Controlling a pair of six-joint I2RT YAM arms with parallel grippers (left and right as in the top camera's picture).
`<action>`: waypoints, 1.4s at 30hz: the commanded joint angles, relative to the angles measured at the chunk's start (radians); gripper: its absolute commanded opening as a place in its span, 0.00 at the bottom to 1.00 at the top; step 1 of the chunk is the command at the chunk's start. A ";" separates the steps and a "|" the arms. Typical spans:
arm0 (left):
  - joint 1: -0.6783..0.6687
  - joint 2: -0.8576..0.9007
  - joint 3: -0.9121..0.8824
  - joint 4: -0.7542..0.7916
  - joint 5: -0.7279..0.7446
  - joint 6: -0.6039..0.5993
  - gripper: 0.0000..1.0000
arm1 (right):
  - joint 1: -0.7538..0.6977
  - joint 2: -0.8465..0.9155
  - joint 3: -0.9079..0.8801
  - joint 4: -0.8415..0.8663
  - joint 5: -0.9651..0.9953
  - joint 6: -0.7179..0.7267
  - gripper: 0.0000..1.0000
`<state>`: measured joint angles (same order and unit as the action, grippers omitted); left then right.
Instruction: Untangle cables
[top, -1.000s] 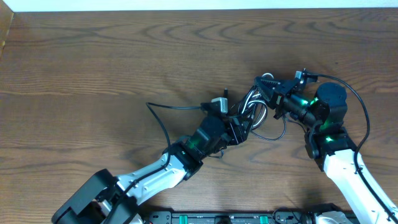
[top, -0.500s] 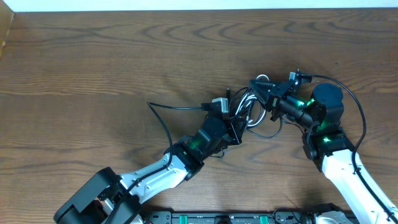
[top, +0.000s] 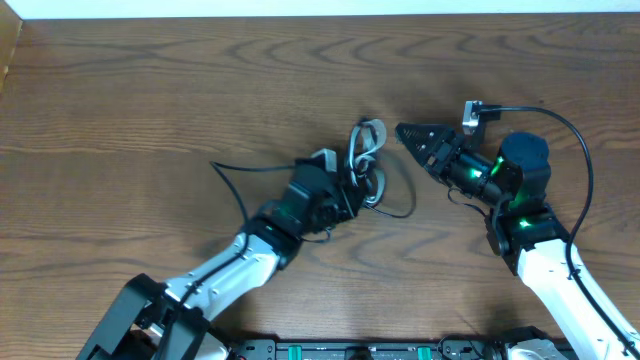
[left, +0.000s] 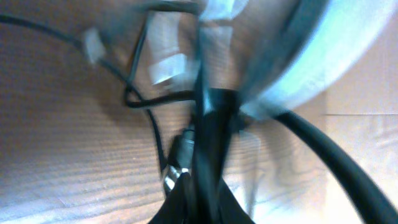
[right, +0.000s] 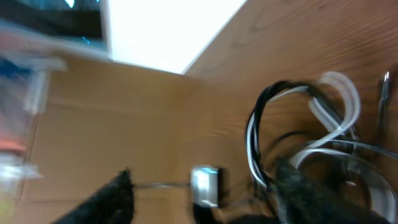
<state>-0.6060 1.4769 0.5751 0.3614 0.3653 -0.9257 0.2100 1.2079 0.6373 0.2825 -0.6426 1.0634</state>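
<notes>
Your cables (top: 368, 160) bunch mid-frame above the desk (top: 150, 90), long axis running top to bottom. Left pincer (top: 352, 192) clamps their lower end; right pincer (top: 404, 131) stands wide, apart, just right.

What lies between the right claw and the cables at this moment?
Only a bare strip of wooden table, seen in the overhead view. The right claw is open and apart from the cables, touching none of them.

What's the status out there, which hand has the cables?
Left hand shut on cables. Right hand open, clear of them. Cables tangled in one bunch. Nothing in the way.
</notes>
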 joint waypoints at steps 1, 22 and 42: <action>0.072 -0.022 0.001 -0.011 0.244 0.092 0.07 | 0.001 -0.003 0.016 -0.111 0.016 -0.248 0.77; 0.111 -0.022 0.001 0.550 0.640 -0.109 0.08 | 0.002 0.106 0.015 -0.563 0.040 -0.114 0.57; 0.112 -0.022 0.001 0.565 0.702 -0.043 0.08 | -0.019 0.211 0.015 -0.513 -0.003 -0.277 0.55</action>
<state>-0.4980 1.4734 0.5648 0.9146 0.9867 -1.0103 0.2127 1.4166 0.6445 -0.2550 -0.6617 0.8326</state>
